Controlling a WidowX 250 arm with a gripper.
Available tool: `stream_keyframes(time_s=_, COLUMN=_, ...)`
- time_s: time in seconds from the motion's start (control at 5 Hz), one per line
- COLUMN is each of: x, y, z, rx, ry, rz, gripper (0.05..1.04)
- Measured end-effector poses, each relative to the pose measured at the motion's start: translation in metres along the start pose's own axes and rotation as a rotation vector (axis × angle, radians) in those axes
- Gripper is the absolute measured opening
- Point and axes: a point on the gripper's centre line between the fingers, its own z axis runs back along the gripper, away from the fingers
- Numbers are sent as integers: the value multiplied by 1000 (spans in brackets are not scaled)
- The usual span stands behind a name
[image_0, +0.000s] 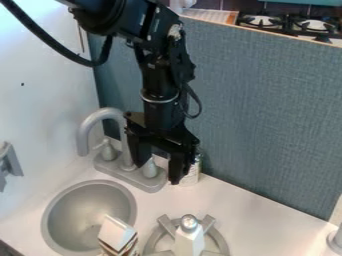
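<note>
My gripper (159, 159), left of centre: spread, empty, near faucet (83, 135) and pale can (192, 174). Step, I judge: positioning; next move calls for clearance from both.

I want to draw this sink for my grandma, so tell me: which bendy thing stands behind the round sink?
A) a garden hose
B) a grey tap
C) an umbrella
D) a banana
B: the grey tap stands on a base behind the round sink, and its neck curves over at the top.
</note>
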Motion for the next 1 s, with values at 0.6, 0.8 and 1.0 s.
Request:
stream_keyframes(time_s=0.6, x=-48, y=-40, z=-48, rx=-35, ry=45, rz=-145, gripper=1008)
stream_keyframes(time_s=0.8, x=-58, y=-70, z=-72, rx=-56, ry=46, rz=-270, gripper=1008)
stream_keyframes(time_s=1.0, x=-64, y=-101, z=-106, rx=-64, ry=83, rz=-444, gripper=1008)
